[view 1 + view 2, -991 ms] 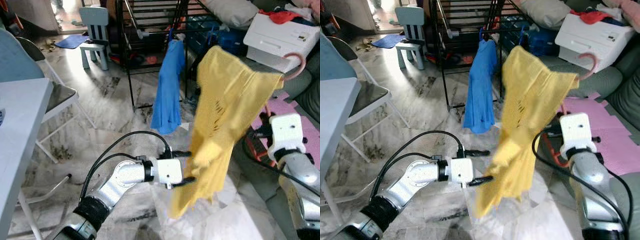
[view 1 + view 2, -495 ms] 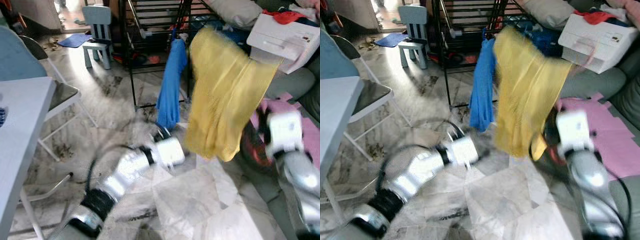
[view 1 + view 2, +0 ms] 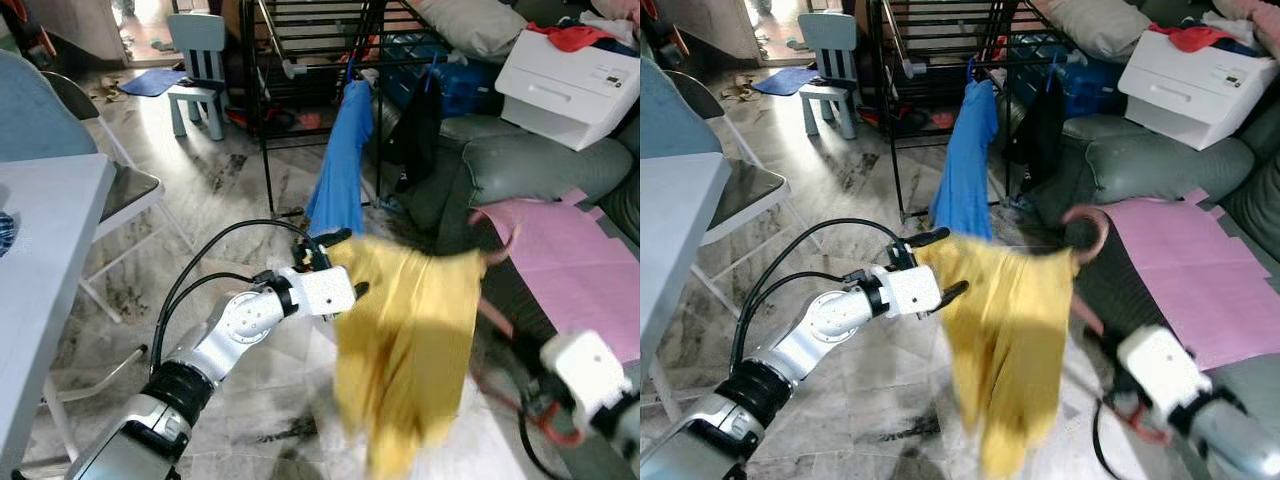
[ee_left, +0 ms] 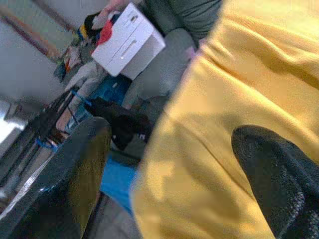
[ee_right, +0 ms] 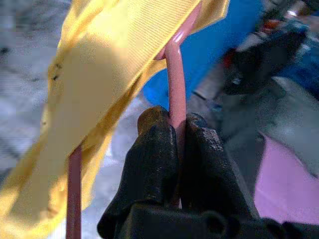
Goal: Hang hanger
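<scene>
A yellow shirt (image 3: 1005,340) hangs on a pink hanger (image 3: 1087,225), low over the floor in front of me and blurred by motion. My right gripper (image 5: 174,124) is shut on the hanger's pink rod (image 5: 175,74), and its white wrist (image 3: 1160,370) sits low on the right. My left gripper (image 3: 945,265) is open at the shirt's upper left edge, with yellow cloth (image 4: 214,124) between its spread fingers (image 4: 279,174). Behind stands the black drying rack (image 3: 300,60), carrying a blue garment (image 3: 340,160) and a black one (image 3: 420,120).
A white table (image 3: 40,260) and a folding chair (image 3: 120,190) stand on the left. A small blue child's chair (image 3: 200,60) is at the back. On the right are a green sofa (image 3: 540,160), a pink mat (image 3: 570,260) and a white box (image 3: 570,75).
The shirt on its hanger has dropped from up by the rack to low over the floor, with my right arm lowered. My left gripper has come up to the shirt's top edge.
</scene>
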Robot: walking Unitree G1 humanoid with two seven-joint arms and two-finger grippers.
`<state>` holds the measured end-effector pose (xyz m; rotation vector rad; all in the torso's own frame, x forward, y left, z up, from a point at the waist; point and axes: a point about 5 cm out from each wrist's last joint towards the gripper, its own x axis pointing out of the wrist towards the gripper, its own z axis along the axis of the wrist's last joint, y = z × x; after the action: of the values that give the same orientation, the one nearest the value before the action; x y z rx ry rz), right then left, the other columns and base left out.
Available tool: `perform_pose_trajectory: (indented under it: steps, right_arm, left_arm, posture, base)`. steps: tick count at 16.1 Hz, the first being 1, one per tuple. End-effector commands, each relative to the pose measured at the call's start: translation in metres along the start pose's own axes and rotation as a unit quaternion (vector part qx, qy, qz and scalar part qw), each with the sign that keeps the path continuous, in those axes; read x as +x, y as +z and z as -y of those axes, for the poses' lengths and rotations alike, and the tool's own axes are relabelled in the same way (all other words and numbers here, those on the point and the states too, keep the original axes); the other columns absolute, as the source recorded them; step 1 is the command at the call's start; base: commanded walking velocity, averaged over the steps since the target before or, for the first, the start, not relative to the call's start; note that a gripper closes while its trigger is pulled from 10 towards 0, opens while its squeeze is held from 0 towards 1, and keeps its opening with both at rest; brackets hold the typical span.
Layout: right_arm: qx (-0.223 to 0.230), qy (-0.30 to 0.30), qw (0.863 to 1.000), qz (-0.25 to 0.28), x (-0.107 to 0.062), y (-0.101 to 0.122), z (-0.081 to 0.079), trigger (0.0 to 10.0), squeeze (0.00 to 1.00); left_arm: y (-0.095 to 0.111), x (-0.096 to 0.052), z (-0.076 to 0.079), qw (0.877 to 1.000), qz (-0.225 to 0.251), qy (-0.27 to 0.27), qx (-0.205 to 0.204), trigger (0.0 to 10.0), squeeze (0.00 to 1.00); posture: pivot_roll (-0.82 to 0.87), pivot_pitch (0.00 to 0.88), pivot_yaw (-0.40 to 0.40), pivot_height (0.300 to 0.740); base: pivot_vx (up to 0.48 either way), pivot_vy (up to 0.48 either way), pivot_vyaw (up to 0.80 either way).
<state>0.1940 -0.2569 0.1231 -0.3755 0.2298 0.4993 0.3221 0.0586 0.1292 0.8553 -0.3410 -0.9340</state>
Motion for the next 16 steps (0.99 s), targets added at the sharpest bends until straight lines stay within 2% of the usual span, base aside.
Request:
perform_pose_trajectory:
  steps: [1, 2, 4, 5, 8, 9, 10, 11, 12, 13, 14, 15, 16]
  right_arm:
    - [-0.022, 0.017, 0.999, 0.036, -0.002, 0.020, 0.002, 10.0, 0.00]
    - [-0.022, 0.021, 0.999, 0.035, -0.003, 0.019, 0.002, 10.0, 0.00]
    - [-0.088, 0.049, 0.995, 0.013, -0.010, 0.020, 0.008, 10.0, 0.00]
    - [-0.104, 0.050, 0.993, 0.016, -0.009, 0.022, 0.009, 10.0, 0.00]
    - [-0.176, 0.031, 0.984, 0.027, -0.004, 0.034, 0.018, 10.0, 0.00]
    - [-0.187, 0.023, 0.981, 0.040, -0.003, 0.038, 0.020, 10.0, 0.00]
    - [-0.217, 0.010, 0.975, 0.051, -0.001, 0.042, 0.023, 10.0, 0.00]
    - [-0.230, 0.007, 0.972, 0.054, 0.000, 0.044, 0.024, 10.0, 0.00]
    - [-0.239, 0.011, 0.968, 0.071, 0.000, 0.049, 0.023, 10.0, 0.00]
    - [-0.240, 0.013, 0.968, 0.077, -0.001, 0.051, 0.023, 10.0, 0.00]
    - [-0.265, 0.021, 0.961, 0.073, -0.001, 0.050, 0.023, 10.0, 0.00]
    - [-0.300, 0.037, 0.951, 0.068, -0.002, 0.048, 0.021, 10.0, 0.00]
    - [-0.317, 0.043, 0.945, 0.066, -0.003, 0.046, 0.021, 10.0, 0.00]
  left_arm:
    - [0.000, 0.002, -0.002, 1.000, 0.001, -0.019, 0.018, 10.0, 1.00]
    - [0.000, 0.002, -0.002, 1.000, 0.001, -0.020, 0.019, 10.0, 1.00]
    - [-0.005, 0.000, -0.001, 0.998, -0.003, -0.062, 0.028, 10.0, 1.00]
    - [-0.006, -0.001, 0.001, 0.997, -0.004, -0.076, 0.034, 10.0, 1.00]
    - [-0.011, -0.003, 0.002, 0.995, -0.010, -0.093, 0.035, 10.0, 1.00]
    - [-0.012, -0.003, 0.001, 0.995, -0.013, -0.095, 0.039, 10.0, 1.00]
    - [-0.014, -0.002, 0.001, 0.993, -0.016, -0.106, 0.040, 10.0, 0.91]
    - [-0.015, -0.003, 0.000, 0.993, -0.018, -0.113, 0.038, 10.0, 0.64]
    - [-0.017, -0.004, 0.000, 0.991, -0.025, -0.128, 0.035, 10.0, 0.00]
    - [-0.018, -0.004, 0.000, 0.990, -0.029, -0.133, 0.036, 10.0, 0.00]
    - [-0.019, -0.003, 0.000, 0.990, -0.031, -0.136, 0.036, 8.0, 0.00]
    - [-0.020, -0.002, -0.002, 0.990, -0.031, -0.136, 0.037, 4.5, 0.00]
    - [-0.020, -0.001, -0.004, 0.990, -0.034, -0.134, 0.036, 0.4, 0.00]
  posture:
    - [-0.02, 0.000, -0.030, 0.740]
    - [-0.02, 0.000, -0.030, 0.740]
    - [-0.02, 0.000, -0.028, 0.740]
    - [-0.02, 0.000, -0.028, 0.740]
    - [-0.02, 0.000, -0.028, 0.740]
    - [-0.02, 0.000, -0.028, 0.740]
    - [-0.02, 0.000, -0.028, 0.740]
    - [-0.02, 0.000, -0.026, 0.740]
    - [-0.02, 0.000, -0.026, 0.740]
    - [-0.02, 0.000, -0.024, 0.740]
    - [-0.02, 0.000, -0.024, 0.740]
    - [-0.02, 0.000, -0.024, 0.740]
    - [-0.03, 0.000, -0.024, 0.740]
  base:
    - [0.000, 0.000, 0.00]
    - [0.000, 0.000, 0.00]
    - [0.000, 0.000, 0.00]
    - [0.000, 0.000, 0.00]
    - [0.000, 0.000, 0.00]
    - [0.000, 0.000, 0.00]
    - [0.000, 0.000, 0.00]
    - [0.000, 0.000, 0.00]
    - [0.000, 0.000, 0.00]
    - [0.000, 0.000, 0.00]
    - [0.000, 0.000, 0.00]
    - [0.000, 0.000, 0.00]
    - [0.000, 0.000, 0.00]
